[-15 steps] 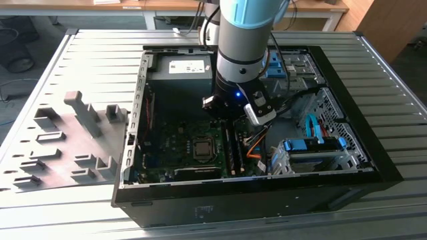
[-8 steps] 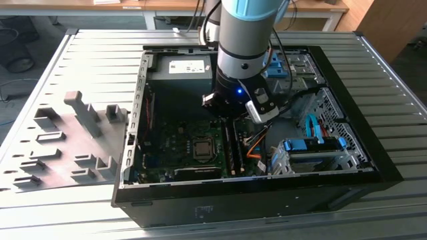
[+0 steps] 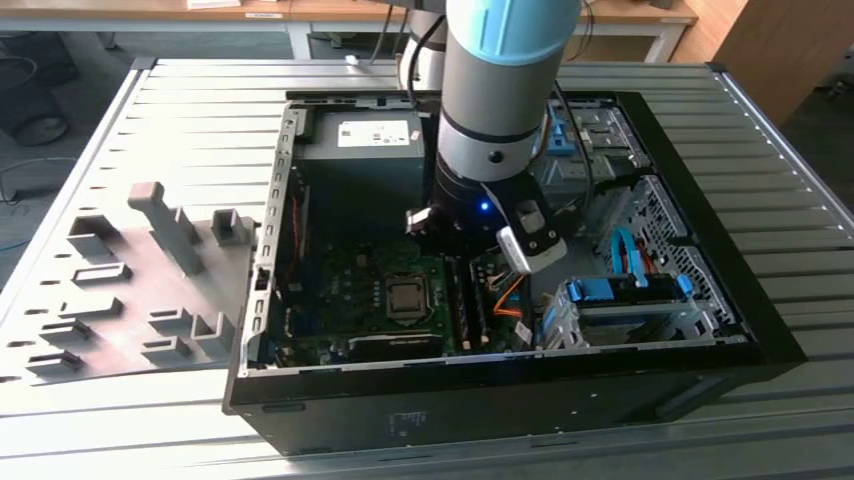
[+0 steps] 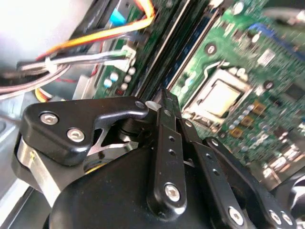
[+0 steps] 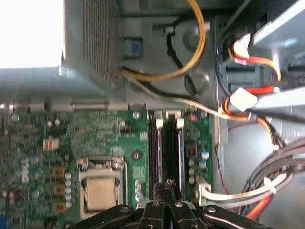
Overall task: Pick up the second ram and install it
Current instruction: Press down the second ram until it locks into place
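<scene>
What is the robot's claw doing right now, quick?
Gripper: shut, fingertips pressed together over the RAM slots on the motherboard; no ram stick sits between them.

We see a green motherboard [image 5: 95,138] dotted with small orange and pale parts, its silver square socket [image 5: 101,191] at the middle. The memory slots [image 5: 166,152] are black with white clips. Cables [image 5: 190,57] run yellow, orange, red and grey. The arm [image 3: 497,70] is grey banded light blue; the ribbed table [image 3: 174,130] is grey.
</scene>
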Controlling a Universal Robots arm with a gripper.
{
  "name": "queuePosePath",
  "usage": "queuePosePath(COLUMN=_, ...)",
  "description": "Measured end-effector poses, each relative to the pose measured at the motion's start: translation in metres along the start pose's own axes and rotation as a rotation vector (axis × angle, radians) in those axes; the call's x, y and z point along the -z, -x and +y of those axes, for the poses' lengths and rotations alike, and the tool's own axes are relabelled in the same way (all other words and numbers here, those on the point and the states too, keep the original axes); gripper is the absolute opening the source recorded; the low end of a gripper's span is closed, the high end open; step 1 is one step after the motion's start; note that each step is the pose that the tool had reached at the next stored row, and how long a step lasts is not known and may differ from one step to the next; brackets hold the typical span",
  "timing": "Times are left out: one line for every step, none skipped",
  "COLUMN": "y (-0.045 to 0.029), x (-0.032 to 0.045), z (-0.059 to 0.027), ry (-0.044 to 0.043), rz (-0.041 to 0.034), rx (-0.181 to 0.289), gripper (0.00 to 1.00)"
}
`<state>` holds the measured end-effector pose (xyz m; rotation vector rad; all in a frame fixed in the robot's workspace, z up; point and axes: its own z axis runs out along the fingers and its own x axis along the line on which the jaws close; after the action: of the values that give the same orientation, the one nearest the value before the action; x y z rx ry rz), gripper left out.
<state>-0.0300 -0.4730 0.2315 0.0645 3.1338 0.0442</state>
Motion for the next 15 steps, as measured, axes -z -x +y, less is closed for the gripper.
queuePosePath(y=0.0001, x=0.0001, z=-0.0032, ry=-0.0019, rz=-0.0001, rx=0.000, gripper=0.11)
queuePosePath(y=0.0003, x=0.0001, z=-0.0064, ry=-0.0045, rz=-0.0002, rx=0.000, gripper=0.11)
queuePosePath(y=0.0004, x=0.0000, z=-0.0095, ry=-0.0063, rz=-0.0002, rx=0.000, gripper=0.11)
queuePosePath(y=0.0006, x=-0.0002, z=-0.0129, ry=-0.0073, rz=-0.0001, rx=0.000, gripper=0.11)
queuePosePath(y=0.0007, x=-0.0004, z=-0.0161, ry=-0.0085, rz=0.0004, rx=0.000, gripper=0.11)
queuePosePath(y=0.0008, x=-0.0008, z=-0.0193, ry=-0.0096, rz=0.0012, rx=0.000, gripper=0.11)
queuePosePath(y=0.0009, x=-0.0012, z=-0.0219, ry=-0.0109, rz=0.0016, rx=0.000, gripper=0.11)
queuePosePath(y=0.0010, x=-0.0015, z=-0.0243, ry=-0.0124, rz=0.0020, rx=0.000, gripper=0.11)
queuePosePath(y=0.0011, x=-0.0020, z=-0.0268, ry=-0.0135, rz=0.0023, rx=0.000, gripper=0.11)
queuePosePath(y=0.0012, x=-0.0027, z=-0.0296, ry=-0.0142, rz=0.0026, rx=0.000, gripper=0.11)
queuePosePath(y=0.0013, x=-0.0034, z=-0.0318, ry=-0.0152, rz=0.0029, rx=0.000, gripper=0.11)
queuePosePath(y=0.0014, x=-0.0047, z=-0.0339, ry=-0.0157, rz=0.0032, rx=0.000, gripper=0.11)
queuePosePath(y=0.0014, x=-0.0063, z=-0.0353, ry=-0.0157, rz=0.0037, rx=0.000, gripper=0.11)
queuePosePath(y=0.0014, x=-0.0077, z=-0.0362, ry=-0.0157, rz=0.0039, rx=0.000, gripper=0.11)
queuePosePath(y=0.0014, x=-0.0084, z=-0.0372, ry=-0.0162, rz=0.0040, rx=0.000, gripper=0.11)
